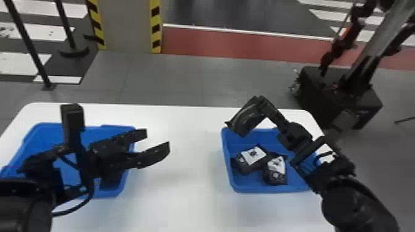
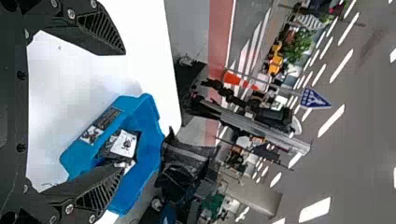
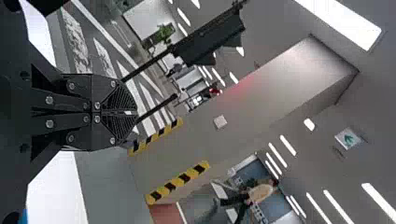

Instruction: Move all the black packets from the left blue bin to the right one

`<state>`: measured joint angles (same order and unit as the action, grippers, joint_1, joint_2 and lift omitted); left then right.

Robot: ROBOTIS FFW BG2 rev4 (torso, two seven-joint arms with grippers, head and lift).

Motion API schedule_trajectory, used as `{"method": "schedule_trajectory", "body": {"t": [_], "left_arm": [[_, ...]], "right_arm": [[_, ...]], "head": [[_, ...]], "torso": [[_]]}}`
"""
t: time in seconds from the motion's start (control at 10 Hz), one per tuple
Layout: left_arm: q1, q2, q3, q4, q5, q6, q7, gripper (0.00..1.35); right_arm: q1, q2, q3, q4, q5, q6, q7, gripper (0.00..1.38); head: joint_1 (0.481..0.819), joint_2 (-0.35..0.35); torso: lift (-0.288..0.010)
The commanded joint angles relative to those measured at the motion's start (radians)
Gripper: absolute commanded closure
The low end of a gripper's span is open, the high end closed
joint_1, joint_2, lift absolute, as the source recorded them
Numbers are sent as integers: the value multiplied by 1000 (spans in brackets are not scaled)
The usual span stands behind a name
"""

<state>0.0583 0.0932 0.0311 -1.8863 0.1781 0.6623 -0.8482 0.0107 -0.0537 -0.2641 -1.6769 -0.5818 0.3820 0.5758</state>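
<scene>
In the head view my left gripper (image 1: pixel 157 143) stands open over the right rim of the left blue bin (image 1: pixel 122 182), nothing between its fingers. The arm covers much of that bin, so its contents are hard to tell. My right gripper (image 1: pixel 236 129) is above the far left corner of the right blue bin (image 1: pixel 230 172). Two black packets with white labels lie in that bin, one packet (image 1: pixel 245 166) left of the other packet (image 1: pixel 274 177). The left wrist view has my left gripper (image 2: pixel 123 112) wide apart; in the right wrist view my right gripper (image 3: pixel 135 113) is shut, fingers together.
Both bins stand on a white table (image 1: pixel 185 172), with bare tabletop between them. Beyond the table's far right corner stands another dark machine (image 1: pixel 339 95) on the floor. A pillar with striped edges (image 1: pixel 126 24) rises behind the table.
</scene>
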Motion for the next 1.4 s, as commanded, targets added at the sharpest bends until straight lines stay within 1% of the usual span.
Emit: {"method": "schedule_trajectory", "body": {"t": [0.0,0.1,0.2,0.3,0.4,0.5,0.6,0.8,0.9,1.0,1.1,1.2,1.3], "left_arm": [[94,-1,81,-93,6,-2,23,139],[148,-3,131,-145,11,0,47,140],[207,-4,179,-194,14,-12,87,140],[229,-4,211,-199,41,27,120,162],[243,-4,242,-199,31,20,136,177],[243,0,251,-199,12,25,138,173],[236,5,256,-199,-8,57,150,179],[189,5,256,-162,-62,138,172,180],[140,20,230,-118,-86,214,172,191],[99,37,197,-49,-75,209,172,194],[32,48,168,47,-65,219,172,194],[-19,48,156,103,-65,256,172,196],[-58,48,139,125,-89,273,172,196]], "right_arm": [[19,-26,-32,48,-6,-19,-24,1288],[43,-29,-53,51,-3,-26,-59,1286],[75,-29,-70,39,-4,-46,-103,1283],[114,-29,-75,9,-15,-46,-142,1208],[161,-20,-75,-40,-26,-46,-174,642],[186,-12,-75,-72,-32,-46,-172,148],[222,0,-73,-136,-33,-46,-172,18],[279,18,-72,-229,-50,-46,-142,239],[301,25,-72,-268,-52,-34,-123,295],[318,28,-72,-293,-52,-14,-114,308],[328,34,-72,-312,-53,-11,-108,308],[333,38,-72,-327,-55,-4,-100,308],[333,43,-72,-354,-58,13,-97,308]], "head": [[695,-156],[695,-156],[695,-153],[695,-148],[695,-140],[695,-135],[695,-116],[695,-78],[695,-58],[695,-51],[695,-44],[695,-50],[695,-52]], "torso": [[-110],[-110],[-110],[-110],[-110],[-110],[-110],[-110],[-110],[-110],[-110],[-110],[-110]]}}
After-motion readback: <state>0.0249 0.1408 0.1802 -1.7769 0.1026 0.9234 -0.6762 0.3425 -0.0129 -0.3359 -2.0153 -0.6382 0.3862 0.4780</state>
